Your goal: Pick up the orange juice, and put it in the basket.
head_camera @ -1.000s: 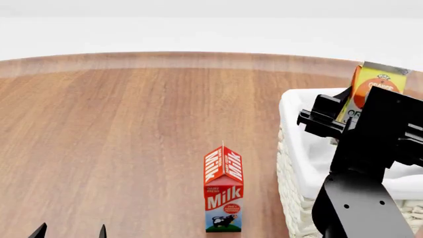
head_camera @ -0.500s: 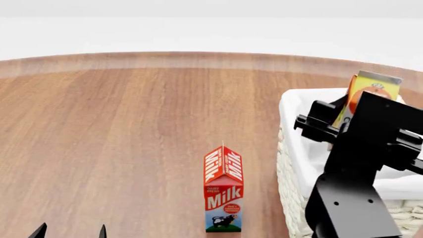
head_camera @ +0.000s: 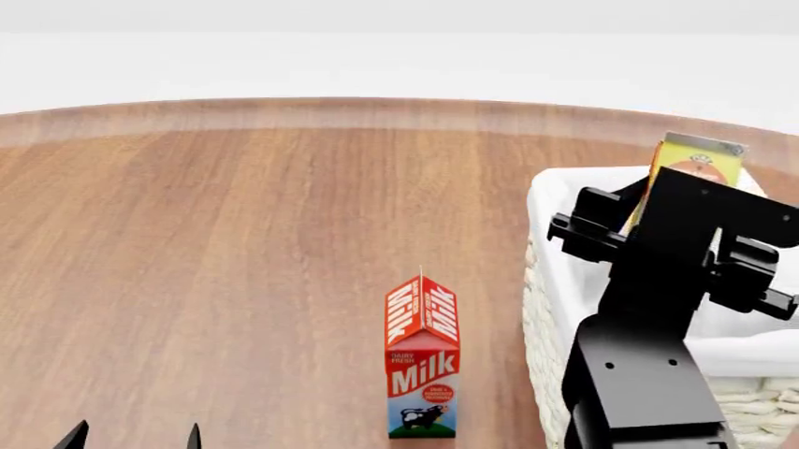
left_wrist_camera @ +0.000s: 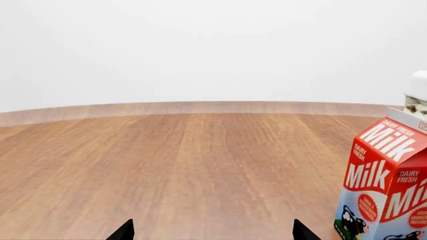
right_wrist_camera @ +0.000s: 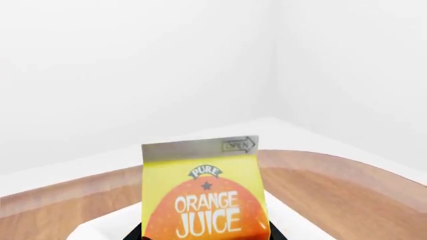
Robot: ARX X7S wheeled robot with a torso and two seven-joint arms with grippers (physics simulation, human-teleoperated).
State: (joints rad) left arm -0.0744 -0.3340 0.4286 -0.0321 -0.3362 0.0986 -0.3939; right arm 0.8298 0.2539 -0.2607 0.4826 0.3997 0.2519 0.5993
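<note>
Since a second ago our right end effector (head_camera: 668,201), clamped on the orange juice (head_camera: 694,166), has drifted left over the basket (head_camera: 557,245); release next, we judge

one milk carton (head_camera: 422,370), one orange juice (head_camera: 694,164), one basket (head_camera: 549,281)

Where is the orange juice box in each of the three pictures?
Head view: the orange juice is at the far right, peeking up behind the black right arm, over the basket.
Right wrist view: the orange juice fills the bottom middle, close up.
Left wrist view: it is not there; only the milk carton shows.
Shared landmark: the wooden table appears in all three.
</note>
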